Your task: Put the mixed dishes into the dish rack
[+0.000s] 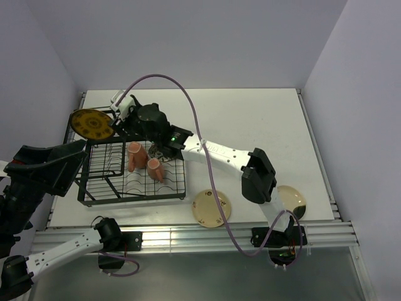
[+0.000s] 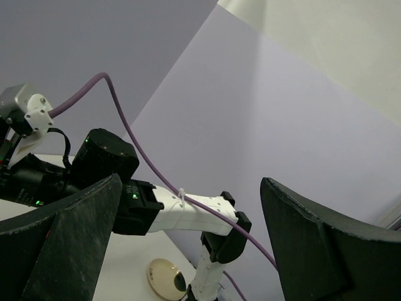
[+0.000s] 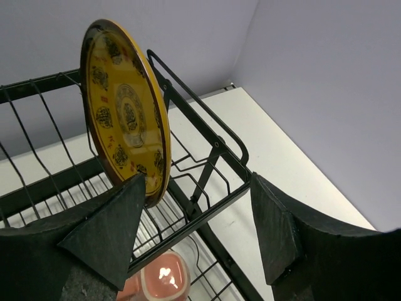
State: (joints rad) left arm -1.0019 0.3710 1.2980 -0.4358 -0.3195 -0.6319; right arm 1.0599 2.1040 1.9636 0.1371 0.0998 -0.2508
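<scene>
Your right gripper is wide open just beside the yellow plate, upright in the dish rack; left gripper wide too.

No text, label, brand, number or sign can be read in any of the three views. The clearest markings are on the mustard-yellow plate. It carries dark ornamental medallions around its rim and a round motif at its centre. In the right wrist view these read as pattern only, and whether any of them are characters cannot be told. In the top view they are too small to make out.
</scene>
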